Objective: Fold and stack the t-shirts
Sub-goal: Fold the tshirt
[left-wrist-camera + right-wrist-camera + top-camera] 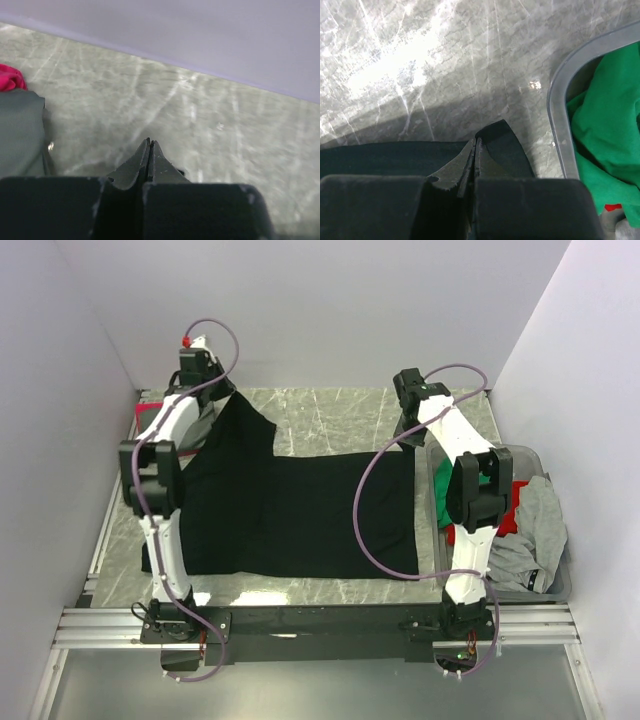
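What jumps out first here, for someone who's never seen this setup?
A large black cloth t-shirt lies spread across the middle of the marble-patterned table. The right gripper, shut, seems to pinch its far right corner. At the right edge, a grey plastic bin holds a crumpled green shirt and a grey shirt.

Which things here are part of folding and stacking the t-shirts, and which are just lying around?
For the job: black t-shirt, green t-shirt, grey t-shirt, red t-shirt, folded grey shirt.
Just there: grey bin, purple cables.
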`<state>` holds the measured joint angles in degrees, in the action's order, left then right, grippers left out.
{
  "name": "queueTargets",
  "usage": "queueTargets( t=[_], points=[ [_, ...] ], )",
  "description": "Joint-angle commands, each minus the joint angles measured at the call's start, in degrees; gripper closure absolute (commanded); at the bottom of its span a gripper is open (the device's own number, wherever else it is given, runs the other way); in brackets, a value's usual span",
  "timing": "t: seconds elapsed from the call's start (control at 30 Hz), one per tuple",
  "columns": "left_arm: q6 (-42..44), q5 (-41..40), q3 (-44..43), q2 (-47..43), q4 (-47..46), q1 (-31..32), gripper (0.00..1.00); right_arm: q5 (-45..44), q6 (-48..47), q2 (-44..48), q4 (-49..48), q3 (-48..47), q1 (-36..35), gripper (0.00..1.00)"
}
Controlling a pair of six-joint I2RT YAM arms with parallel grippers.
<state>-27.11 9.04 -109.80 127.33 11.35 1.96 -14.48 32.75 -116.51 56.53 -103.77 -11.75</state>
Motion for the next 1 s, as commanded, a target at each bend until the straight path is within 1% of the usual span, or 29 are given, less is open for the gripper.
queueTargets(
  t=[0.0,0.07,0.17,0.27,0.3,0.33,0.37,0.43,0.47,0.53,0.57,0.7,0.97],
  points=[
    [-0.1,6.9,7.1,-11.3,-7.6,-0.7,1.0,-0.4,-1.0,3.1,0.4,-0.2,0.2,1.0],
    [1.2,7.8,10.8,-16.2,-7.6,-0.8,1.0,0.5,-1.3,5.2,-0.6,2.0,0.1,1.0],
    [2.2,8.7,19.5,-22.8,-6.8,-1.0,1.0,1.7,-1.9,8.4,-2.1,5.8,0.1,1.0],
    [2.7,7.5,24.4,-28.9,-4.1,-1.0,1.0,2.3,-2.2,10.9,-2.9,9.6,-0.3,1.0],
    [2.9,6.9,28.0,-30.5,-3.4,-1.1,1.0,2.7,-2.2,11.6,-3.1,10.7,-0.5,1.0],
    [2.7,4.9,29.9,-33.8,-2.1,-1.1,1.0,3.0,-2.1,13.0,-3.6,13.0,-0.7,1.0],
    [2.5,4.0,33.6,-35.5,-1.4,-1.1,1.0,3.2,-2.2,13.9,-4.1,14.5,-1.0,1.0],
    [1.6,1.8,37.1,-40.6,0.2,-1.1,1.0,4.0,-2.0,16.1,-5.4,18.2,-1.5,1.0],
    [1.2,-0.2,40.2,-42.3,0.9,-1.1,1.0,4.1,-1.8,16.8,-5.6,19.5,-2.0,1.0],
    [-0.4,-2.3,42.8,-47.0,2.7,-1.1,1.0,4.6,-1.6,18.6,-6.4,23.0,-2.6,1.0],
    [-0.8,-5.0,45.3,-48.6,3.3,-1.1,1.0,4.8,-1.5,19.1,-6.7,24.1,-2.8,1.0],
    [-3.6,-10.8,50.6,-55.2,6.7,-1.1,1.0,5.1,-1.5,21.3,-8.0,29.2,-4.1,1.0],
    [-7.9,-17.5,58.8,-68.6,13.2,-1.1,1.0,4.0,-1.1,26.7,-9.2,39.5,-4.4,1.0]
  ],
)
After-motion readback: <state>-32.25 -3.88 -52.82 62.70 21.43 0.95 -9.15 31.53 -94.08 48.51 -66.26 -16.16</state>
